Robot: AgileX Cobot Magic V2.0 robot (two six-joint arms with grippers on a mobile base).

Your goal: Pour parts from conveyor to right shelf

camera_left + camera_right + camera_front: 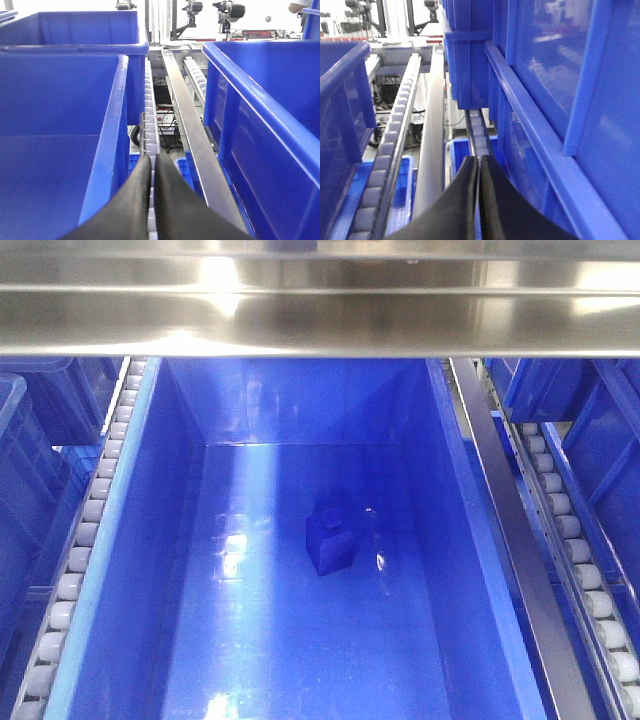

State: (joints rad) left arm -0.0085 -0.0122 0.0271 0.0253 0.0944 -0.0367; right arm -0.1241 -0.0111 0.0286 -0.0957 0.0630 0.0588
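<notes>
While both arms' fingers (154, 165) (478, 167) press shut, seemingly empty, the part (331, 537) lies in the bin (480, 540).

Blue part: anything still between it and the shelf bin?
Nothing visible. The blue part already lies on the floor of the blue bin on the right shelf. Both the left hand and the right hand are shut and empty, outside the bin.
</notes>
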